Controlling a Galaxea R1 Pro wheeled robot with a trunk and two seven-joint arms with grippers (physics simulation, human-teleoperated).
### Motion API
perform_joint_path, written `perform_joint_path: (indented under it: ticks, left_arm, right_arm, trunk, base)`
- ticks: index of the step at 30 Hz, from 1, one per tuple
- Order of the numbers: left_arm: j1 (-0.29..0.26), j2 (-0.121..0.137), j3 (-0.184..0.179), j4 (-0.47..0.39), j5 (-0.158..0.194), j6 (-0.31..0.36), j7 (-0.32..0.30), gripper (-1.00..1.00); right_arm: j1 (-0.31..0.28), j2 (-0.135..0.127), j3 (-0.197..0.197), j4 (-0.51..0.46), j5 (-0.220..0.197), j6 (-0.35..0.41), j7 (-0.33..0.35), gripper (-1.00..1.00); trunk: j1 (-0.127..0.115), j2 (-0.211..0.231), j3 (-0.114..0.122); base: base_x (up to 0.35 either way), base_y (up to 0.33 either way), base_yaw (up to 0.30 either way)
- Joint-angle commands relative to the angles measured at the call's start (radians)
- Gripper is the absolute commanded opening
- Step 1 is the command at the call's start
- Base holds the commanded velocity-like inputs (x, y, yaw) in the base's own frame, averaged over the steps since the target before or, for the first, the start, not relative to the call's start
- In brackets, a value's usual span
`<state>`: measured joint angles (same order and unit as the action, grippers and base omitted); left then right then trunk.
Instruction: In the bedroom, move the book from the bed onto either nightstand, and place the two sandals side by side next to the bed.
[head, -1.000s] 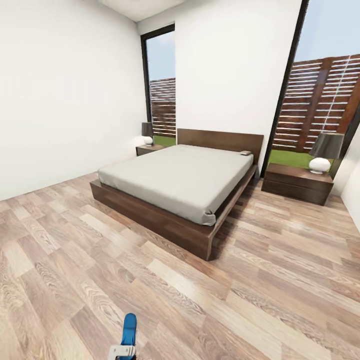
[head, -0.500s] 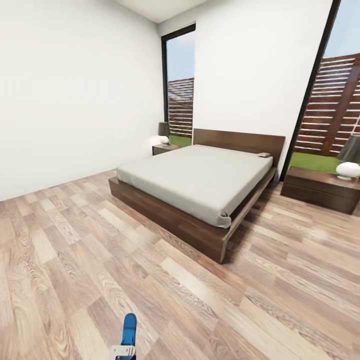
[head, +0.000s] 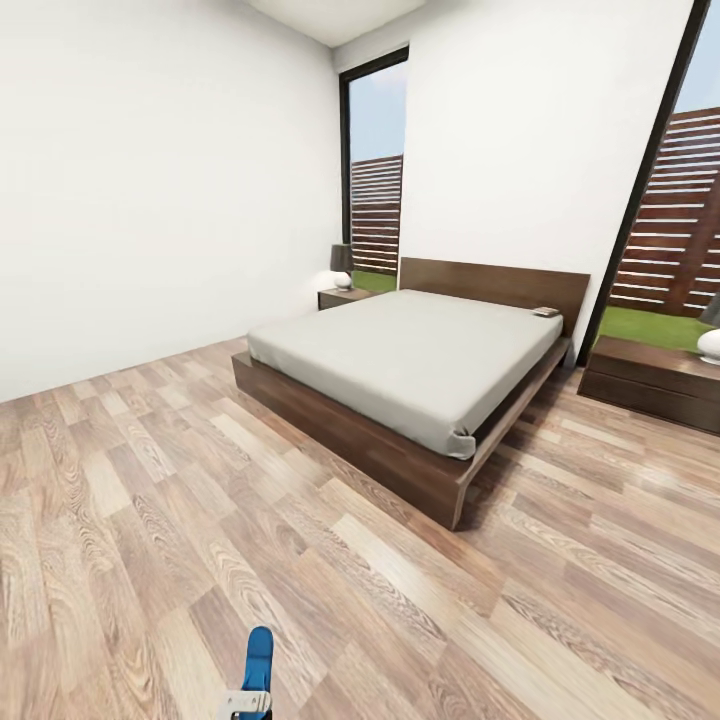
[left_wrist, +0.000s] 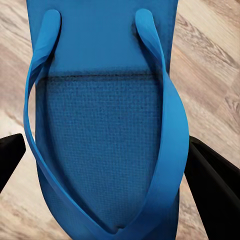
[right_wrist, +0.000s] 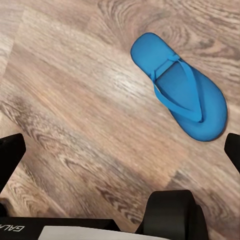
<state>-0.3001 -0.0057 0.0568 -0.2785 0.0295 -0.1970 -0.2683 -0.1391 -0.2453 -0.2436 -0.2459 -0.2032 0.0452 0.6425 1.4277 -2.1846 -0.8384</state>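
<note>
Left tool: in the left wrist view the left tool (left_wrist: 107, 160) is clenched on one blue sandal (left_wrist: 105, 125), its dark fingers flanking the sole; the sandal's long axis runs along the fingers, and its tip shows at the bottom edge of the head view (head: 258, 665).
Right tool: the right tool (right_wrist: 120, 155) hangs spread and empty above the floor (right_wrist: 75, 100).
Second sandal: the other sandal (right_wrist: 180, 85) lies flat on the floor, strap side up, ahead of the right tool and off to one side, its long axis slanting across the fingers' line. The right arm is likely the nearer one.
Bed: the bed (head: 420, 355) stands well ahead of the robot, across open floor.
Book: the book (head: 546, 312) rests at the mattress's far right corner, by the headboard.
Nightstands: the right nightstand (head: 655, 375) sits just beside that corner; the left nightstand (head: 345, 296) is beyond the far side.
</note>
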Motion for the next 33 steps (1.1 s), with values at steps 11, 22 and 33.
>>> perform_joint_path:
  ticks: [11,22,33]
  left_arm:
    - [-0.001,0.0,0.006,0.001,0.003,-0.001,-0.008,-1.0]
    - [-0.001,0.0,0.006,0.001,0.003,-0.001,-0.008,-1.0]
    - [-0.001,0.0,0.006,0.001,0.003,-0.001,-0.008,-1.0]
  right_arm:
    - [0.0,0.0,-0.002,0.0,-0.007,0.005,0.005,1.0]
    - [0.0,0.0,-0.006,-0.001,-0.007,0.005,0.005,1.0]
    - [0.0,0.0,-0.006,-0.001,-0.008,0.005,0.005,1.0]
  trunk:
    - [0.0,0.0,-0.001]
    - [0.0,0.0,-0.001]
    - [0.0,0.0,-0.001]
  base:
    - [0.0,0.0,0.002]
    - [0.0,0.0,0.176]
    - [0.0,0.0,0.128]
